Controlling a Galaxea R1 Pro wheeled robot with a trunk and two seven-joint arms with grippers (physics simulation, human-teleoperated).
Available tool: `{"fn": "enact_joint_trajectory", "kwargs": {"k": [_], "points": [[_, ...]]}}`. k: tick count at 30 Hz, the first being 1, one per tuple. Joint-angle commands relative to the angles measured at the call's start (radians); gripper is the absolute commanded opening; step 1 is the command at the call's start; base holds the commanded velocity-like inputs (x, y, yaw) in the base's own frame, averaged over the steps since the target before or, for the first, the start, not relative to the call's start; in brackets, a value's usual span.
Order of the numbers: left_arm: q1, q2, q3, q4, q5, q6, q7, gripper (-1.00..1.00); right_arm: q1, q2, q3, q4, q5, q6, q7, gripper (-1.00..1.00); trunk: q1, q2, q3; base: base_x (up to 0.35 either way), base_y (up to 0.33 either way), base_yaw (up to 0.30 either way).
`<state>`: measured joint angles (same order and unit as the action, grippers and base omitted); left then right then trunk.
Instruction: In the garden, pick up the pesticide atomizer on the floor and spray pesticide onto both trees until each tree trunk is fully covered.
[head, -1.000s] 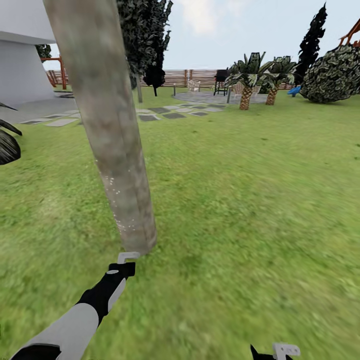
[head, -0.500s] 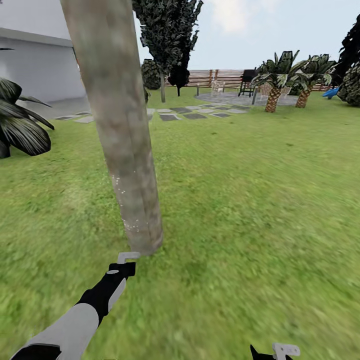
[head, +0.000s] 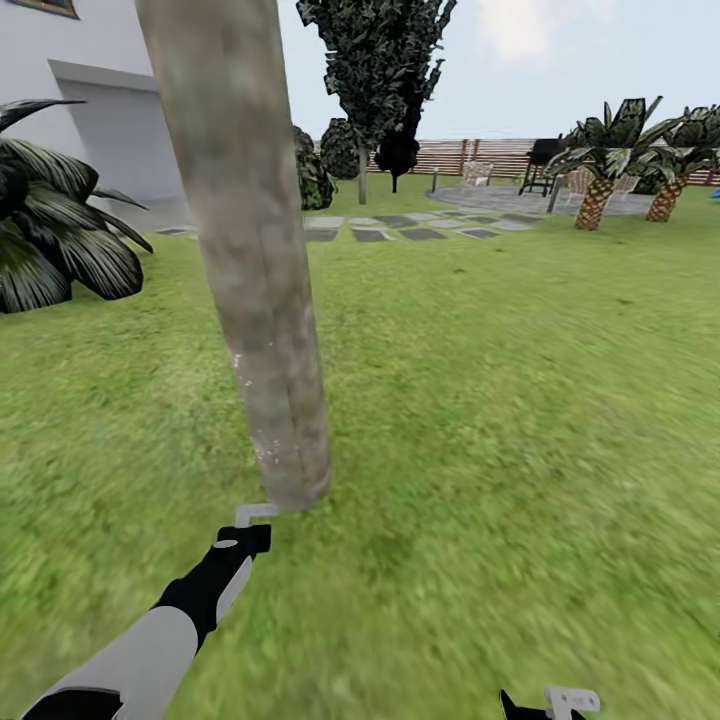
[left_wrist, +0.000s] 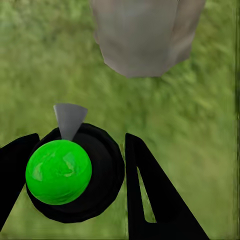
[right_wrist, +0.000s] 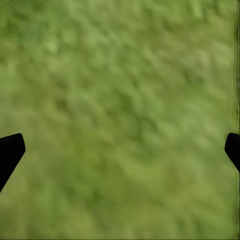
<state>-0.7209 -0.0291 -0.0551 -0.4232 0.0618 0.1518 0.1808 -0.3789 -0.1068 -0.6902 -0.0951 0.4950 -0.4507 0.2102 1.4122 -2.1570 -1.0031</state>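
Note:
A thick mottled grey-brown tree trunk (head: 255, 270) rises just ahead on the grass (head: 500, 400), with pale specks on its lower part. My left gripper (head: 250, 525) sits close to the trunk's base, shut on the pesticide atomizer (left_wrist: 75, 175). In the left wrist view the atomizer is a round black body with a green ball and a grey nozzle pointing at the trunk base (left_wrist: 142, 40). A second tree with a grey trunk (head: 362, 185) stands far back. My right gripper (head: 560, 705) hangs low over grass, open and holding nothing.
A spiky dark plant (head: 60, 240) stands at the left by the white house (head: 100, 110). Grey stepping stones (head: 400, 228), palms (head: 595, 195), a black grill (head: 543, 160) and the slatted fence (head: 490, 155) lie far back. Open lawn spreads right.
The whole view has swung left: the house, spiky plant and palms slid rightward in the picture. Both arms keep their places in the picture, with the left gripper still at the trunk base.

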Motion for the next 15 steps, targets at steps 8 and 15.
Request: {"fn": "enact_joint_trajectory", "kwargs": {"k": [8, 15], "points": [[0.0, 0.0, 0.0, 0.0, 0.0, 0.0, 0.0, -1.0, 0.0, 0.0, 0.0, 0.0, 0.0, 0.0, 0.0, 1.0, 0.0, 0.0, 0.0, 0.002, -0.271, 0.008], [0.0, 0.0, 0.0, 0.001, 0.0, 0.0, 0.0, -1.0, 0.0, 0.001, 0.0, 0.0, 0.0, 0.0, 0.0, 1.0, 0.0, 0.0, 0.0, 0.0, -0.271, 0.2]]}}
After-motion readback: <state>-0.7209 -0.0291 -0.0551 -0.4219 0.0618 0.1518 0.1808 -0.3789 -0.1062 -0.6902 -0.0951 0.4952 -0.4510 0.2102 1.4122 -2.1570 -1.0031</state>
